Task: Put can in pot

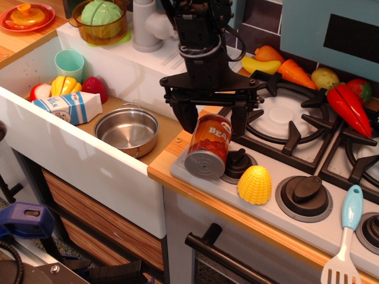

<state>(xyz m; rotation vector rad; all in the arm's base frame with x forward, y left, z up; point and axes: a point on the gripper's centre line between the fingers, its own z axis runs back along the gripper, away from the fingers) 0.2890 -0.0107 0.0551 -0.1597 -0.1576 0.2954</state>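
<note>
End effector (213, 120) spread over the can, not yet gripping.
The pot (127, 130) sits in the sink at the desk's left; the can (208, 146) leans at the stove's front-left corner. It looks light, stiff and smooth: pinch the label mid-body.

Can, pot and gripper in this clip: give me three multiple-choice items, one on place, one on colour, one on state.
1. Where is the can?
A. in the pot
B. on the stove's front edge
C. in the green cup

2. What colour is the spatula handle?
A. light blue
B. red
C. black

3. How is the gripper?
A. shut on the can
B. open above the can
C. out of view

B: it lies tilted by a knob, outside the pot.
A: handle is pale blue.
B: fingers spread either side of its top.
</note>
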